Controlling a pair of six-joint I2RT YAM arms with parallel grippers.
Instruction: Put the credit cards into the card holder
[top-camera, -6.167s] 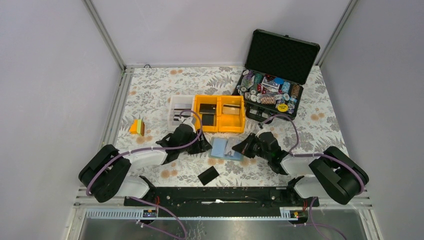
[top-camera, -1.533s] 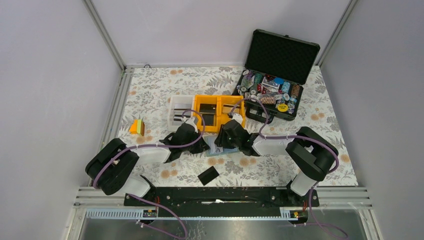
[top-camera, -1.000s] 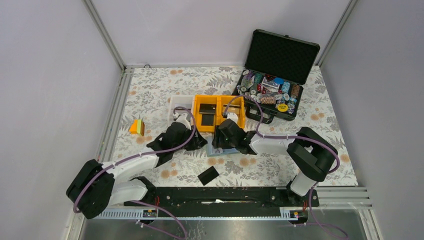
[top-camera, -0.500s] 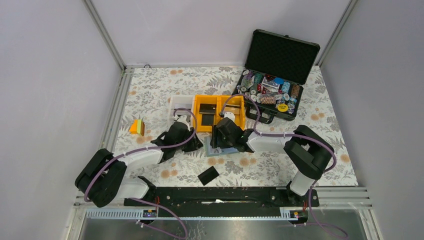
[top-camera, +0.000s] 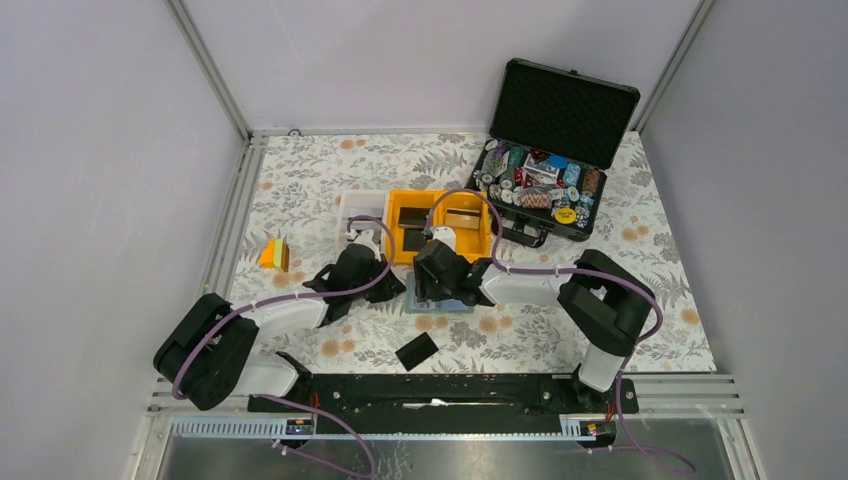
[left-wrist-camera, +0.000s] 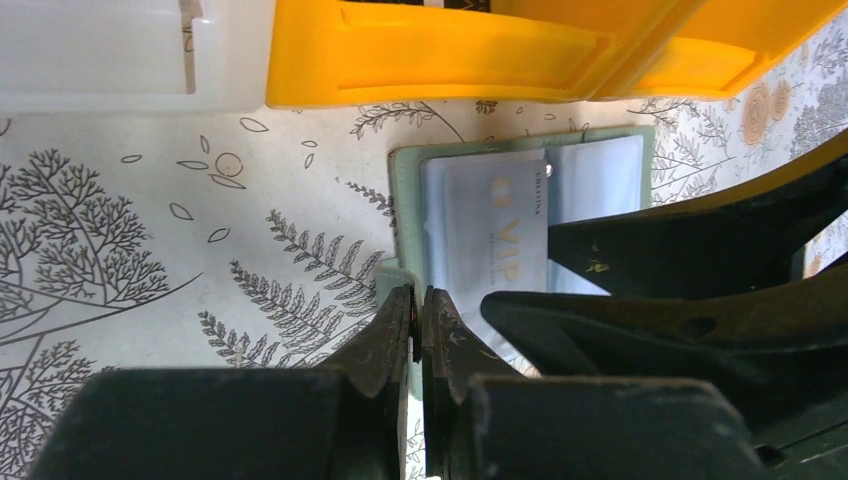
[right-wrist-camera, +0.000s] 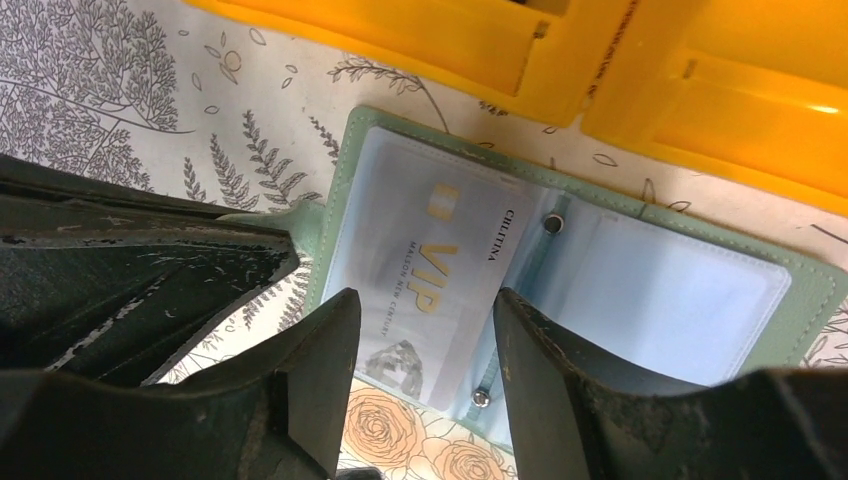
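While you read the overhead view with twelve o'clock pointing away from the arm bases, start nearest you: one loose black card (top-camera: 416, 351) lies flat on the table, at about seven o'clock from the card holder (left-wrist-camera: 403, 190) and apart from it, touched by neither arm. Next comes the card holder itself, lying open near the middle of the table with its clear pockets facing up. Your left gripper (left-wrist-camera: 415, 318) sits at its nine o'clock edge, fingers clenched, apparently on the small green side tab. Your right gripper (right-wrist-camera: 422, 300) hangs over the left page with its jaws spread and nothing between them. A silvery card (right-wrist-camera: 430, 270) marked VIP sits inside that left pocket; the right-hand pocket looks empty. Just beyond, at twelve o'clock, the yellow bins (left-wrist-camera: 430, 60) hold more: at least a dark card (top-camera: 410, 215) and a tan one (top-camera: 462, 218). Whether the white bin (top-camera: 350, 205) beside them holds cards is too small to tell. By my reckoning you are early on: one card is pocketed, while the loose black card and those in the bins remain to be loaded.
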